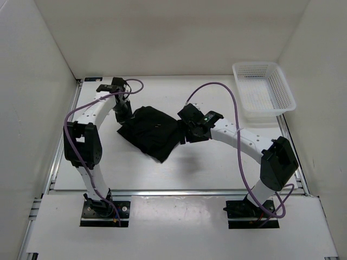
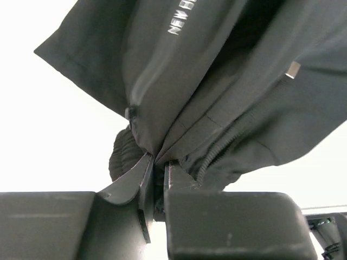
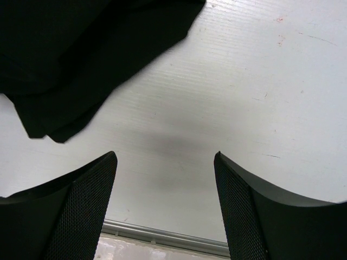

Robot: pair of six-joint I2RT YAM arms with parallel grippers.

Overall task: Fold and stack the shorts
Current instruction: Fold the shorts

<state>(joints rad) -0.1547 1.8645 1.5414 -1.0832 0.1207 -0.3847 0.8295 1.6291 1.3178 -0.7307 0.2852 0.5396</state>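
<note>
Black soft-fabric shorts sit crumpled in one heap mid-table, on the white table, between both arms.

Top view: left gripper is at the heap's left edge, touching the fabric. Right gripper is at the heap's right edge; can't tell from here if it touches. White mesh plastic basket is in the far right corner, well apart from the shorts.

Left wrist view: left gripper is clamped on a fold of the shorts. Fabric is pinched between the black fingers, jaws nearly together. Bunched elastic waistband sits just left of the pinch. The thin black ribbed zipper runs down to the right finger. White printed lettering shows near the top, partly cut off. The cloth drapes above the fingers, with white table behind it.

Right wrist view: right gripper is released, with its textured black fingers spread wide and nothing between them. They hang over bare table. The shorts fill the upper left, apart from both fingers, with a hem corner pointing down-left. An aluminium rail runs along the bottom edge.
</note>
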